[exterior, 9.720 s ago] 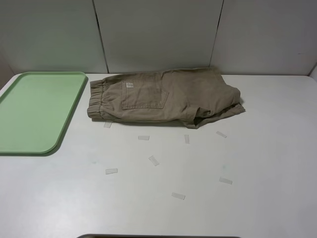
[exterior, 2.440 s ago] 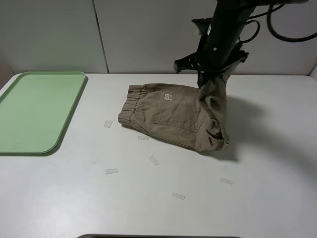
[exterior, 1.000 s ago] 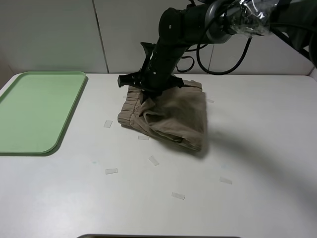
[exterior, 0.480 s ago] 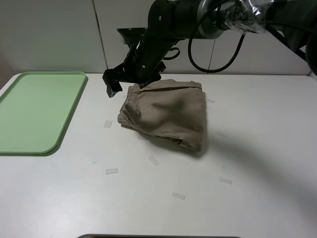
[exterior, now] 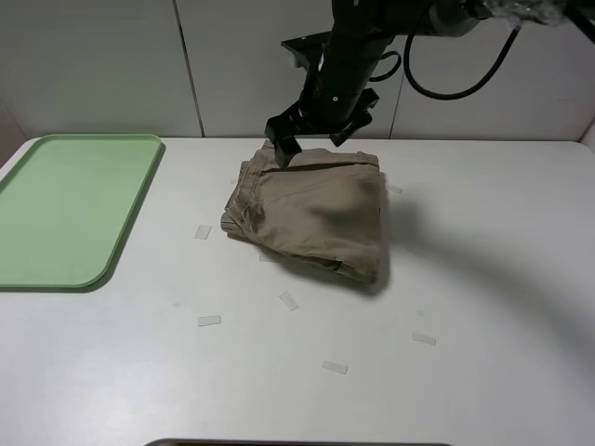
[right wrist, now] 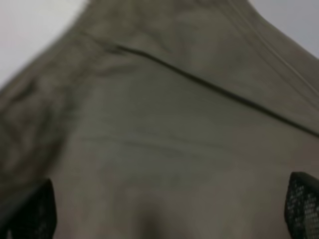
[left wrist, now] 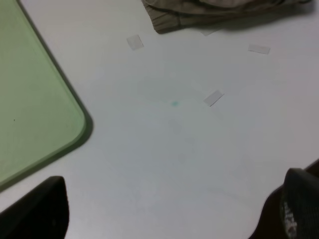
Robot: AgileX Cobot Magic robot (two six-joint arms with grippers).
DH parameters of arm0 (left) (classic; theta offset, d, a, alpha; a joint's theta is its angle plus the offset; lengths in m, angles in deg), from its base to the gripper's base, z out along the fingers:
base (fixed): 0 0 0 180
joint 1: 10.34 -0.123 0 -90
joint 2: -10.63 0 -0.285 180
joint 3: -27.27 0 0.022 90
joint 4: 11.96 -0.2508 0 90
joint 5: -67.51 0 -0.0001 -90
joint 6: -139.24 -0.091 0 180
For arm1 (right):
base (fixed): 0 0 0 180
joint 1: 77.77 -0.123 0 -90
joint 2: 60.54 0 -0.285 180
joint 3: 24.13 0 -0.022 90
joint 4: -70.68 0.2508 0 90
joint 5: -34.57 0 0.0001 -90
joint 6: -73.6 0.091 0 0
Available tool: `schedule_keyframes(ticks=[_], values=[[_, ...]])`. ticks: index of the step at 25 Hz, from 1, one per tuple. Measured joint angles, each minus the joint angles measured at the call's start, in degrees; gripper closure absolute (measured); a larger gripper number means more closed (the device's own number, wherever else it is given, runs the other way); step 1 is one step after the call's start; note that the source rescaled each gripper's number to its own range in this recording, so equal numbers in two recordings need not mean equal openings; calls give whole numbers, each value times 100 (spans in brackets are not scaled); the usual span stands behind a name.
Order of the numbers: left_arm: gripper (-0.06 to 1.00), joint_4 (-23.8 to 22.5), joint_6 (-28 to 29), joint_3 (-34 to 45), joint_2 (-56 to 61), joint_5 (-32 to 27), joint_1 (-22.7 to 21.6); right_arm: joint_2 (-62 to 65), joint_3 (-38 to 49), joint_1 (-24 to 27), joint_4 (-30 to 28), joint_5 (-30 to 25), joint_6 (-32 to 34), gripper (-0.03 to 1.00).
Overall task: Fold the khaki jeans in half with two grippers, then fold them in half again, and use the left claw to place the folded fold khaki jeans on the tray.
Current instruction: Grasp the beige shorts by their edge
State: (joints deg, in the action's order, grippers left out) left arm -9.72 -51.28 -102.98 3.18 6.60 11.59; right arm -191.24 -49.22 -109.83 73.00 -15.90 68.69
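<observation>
The khaki jeans (exterior: 311, 209) lie folded into a compact bundle on the white table, right of the tray (exterior: 121, 237). My right gripper (exterior: 311, 144) hangs open just above the bundle's far edge, holding nothing. The right wrist view is filled with blurred khaki jeans (right wrist: 164, 109), and the right gripper (right wrist: 167, 209) stands wide over them. My left gripper (left wrist: 172, 214) is open above bare table, with the tray's corner (left wrist: 30, 99) to one side and an edge of the khaki jeans (left wrist: 199, 10) beyond. The left arm does not show in the exterior view.
Several small tape strips (exterior: 289, 300) lie on the white table (exterior: 483, 297) in front of the bundle; some appear in the left wrist view (left wrist: 213, 97). Grey wall panels (exterior: 93, 65) close off the back. The right arm reaches in from the upper right.
The right gripper opened and let go of the cloth, then lifted and swung from the bundle's left end back toward its far edge. The jeans stayed folded. The left gripper did not move.
</observation>
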Motion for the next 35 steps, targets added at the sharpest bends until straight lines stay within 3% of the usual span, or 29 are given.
schedule_keyframes(ticks=[4, 9, 15, 24, 30, 35], values=[[11, 0, 0, 0, 0, 0, 0, 328, 348, 362, -90, -119, 158, -3], [11, 0, 0, 0, 0, 0, 0, 1063, 1447, 1065, -53, 221, 186, -3], [11, 0, 0, 0, 0, 0, 0, 2275, 3214, 2220, 166, 769, 205, -3], [11, 0, 0, 0, 0, 0, 0, 4654, 5154, 3836, 227, 1055, 117, -3], [11, 0, 0, 0, 0, 0, 0, 6385, 5942, 4316, 227, 1120, 93, -3], [11, 0, 0, 0, 0, 0, 0, 7716, 6327, 4316, 198, 743, 83, -3]])
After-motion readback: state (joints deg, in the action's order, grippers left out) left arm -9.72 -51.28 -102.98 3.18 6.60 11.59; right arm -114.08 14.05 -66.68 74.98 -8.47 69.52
